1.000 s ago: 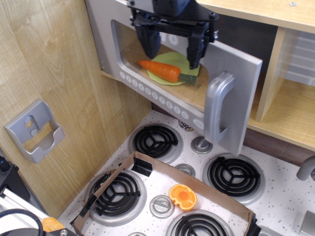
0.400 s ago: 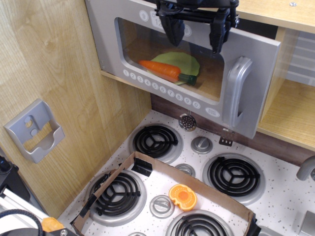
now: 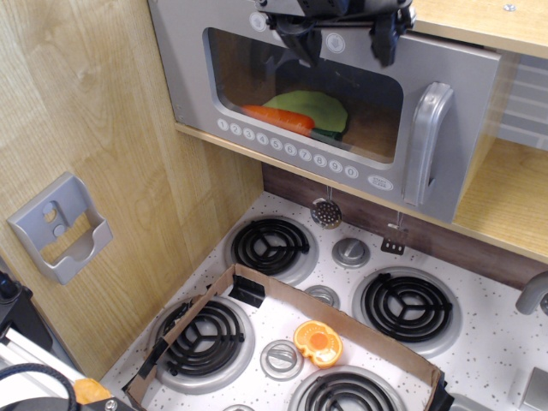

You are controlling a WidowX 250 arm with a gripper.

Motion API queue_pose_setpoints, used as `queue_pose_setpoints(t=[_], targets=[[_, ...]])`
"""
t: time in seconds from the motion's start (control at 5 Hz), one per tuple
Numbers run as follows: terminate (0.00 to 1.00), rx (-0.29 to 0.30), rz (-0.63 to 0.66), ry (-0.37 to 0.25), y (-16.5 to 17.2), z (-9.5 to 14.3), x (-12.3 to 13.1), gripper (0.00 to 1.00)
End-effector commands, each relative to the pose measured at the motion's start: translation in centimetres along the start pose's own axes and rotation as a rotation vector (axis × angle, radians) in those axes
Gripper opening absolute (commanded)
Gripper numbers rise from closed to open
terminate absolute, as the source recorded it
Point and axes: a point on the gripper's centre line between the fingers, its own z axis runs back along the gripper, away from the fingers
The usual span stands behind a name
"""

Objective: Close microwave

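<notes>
Below the spread, empty jaws of the gripper [image 3: 341, 43], the microwave [image 3: 325, 111] door lies nearly flush; fingers press its upper edge to seat it.

- I see a white speckled stovetop [image 3: 501, 338] as the carrying surface.
- Four black coil burners sit on it: far left [image 3: 271, 245], far right [image 3: 408, 306], near left [image 3: 202, 337], and a near right one [image 3: 347, 396] cut off by the frame edge.
- Round silver knobs lie between the burners, one far [image 3: 350, 252], one central [image 3: 323, 295], one near [image 3: 282, 358].
- A brown cardboard strip [image 3: 338, 315] stands on edge across the surface, bent at a corner beside the far left burner.
- An orange toy piece [image 3: 318, 342] rests on the stovetop just inside that strip, near the near knob.
</notes>
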Motion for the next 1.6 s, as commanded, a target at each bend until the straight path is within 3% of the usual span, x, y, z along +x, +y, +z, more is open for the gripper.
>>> queue_pose_setpoints(t=[0.0, 0.2, 0.4, 0.6, 0.8, 1.0, 1.4], targets=[[0.00, 0.061, 0.000, 0.051, -1.2, 2.4, 0.1, 1.00], [0.00, 0.110, 0.012, 0.180, -0.9, 3.1, -1.1, 1.00], [0.00, 0.116, 0.027, 0.173, -1.2, 3.2, -1.4, 1.00], [0.00, 0.192, -0.012, 0.326, -1.3, 3.4, -2.0, 1.00], [0.00, 0.254, -0.041, 0.435, -1.3, 3.9, -3.4, 1.00], [0.00, 0.311, -0.075, 0.494, -1.1, 4.8, -5.0, 1.00], [0.00, 0.303, -0.060, 0.491, -1.1, 5.7, -6.0, 1.00]])
